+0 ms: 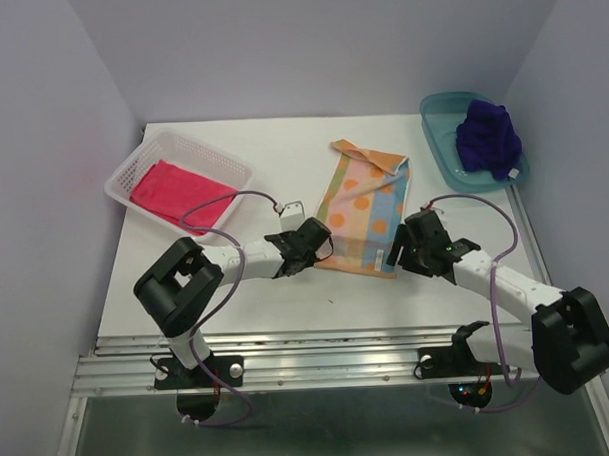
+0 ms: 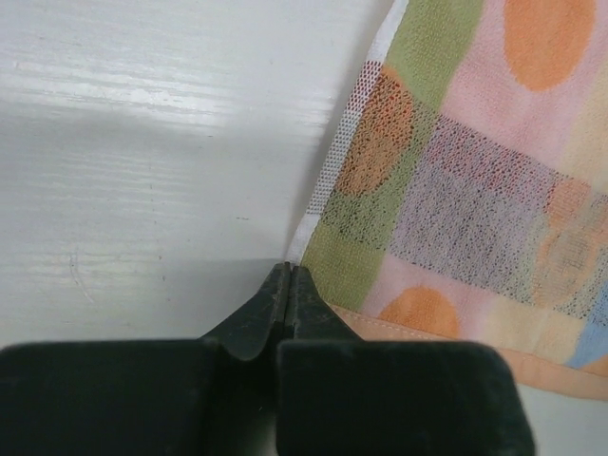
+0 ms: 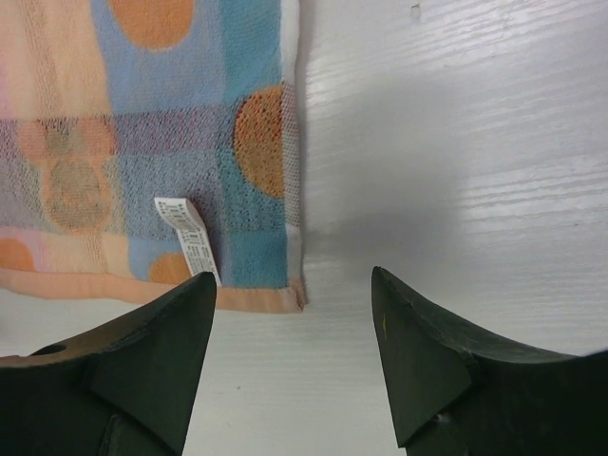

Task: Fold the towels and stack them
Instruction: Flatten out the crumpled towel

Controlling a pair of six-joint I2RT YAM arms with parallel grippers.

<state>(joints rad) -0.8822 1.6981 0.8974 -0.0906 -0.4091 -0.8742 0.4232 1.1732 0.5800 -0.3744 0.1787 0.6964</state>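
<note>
Orange dotted towel (image 1: 364, 206) lies spread mid-worktop (image 1: 277, 299), unfolded bar a flipped far corner. Pink towel (image 1: 178, 192) sits in the basket (image 1: 120, 180), purple towel (image 1: 489, 136) bunched in the tray (image 1: 436, 118); nothing is stacked. Left end effector (image 2: 288, 271) is pinched shut at the dotted towel's near left corner, cloth caught or not I can't tell. Right end effector (image 3: 290, 277) gapes wide over the near right corner.

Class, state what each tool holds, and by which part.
Left tool seems shut on the dotted towel's near-left corner; right tool holds nothing.
</note>
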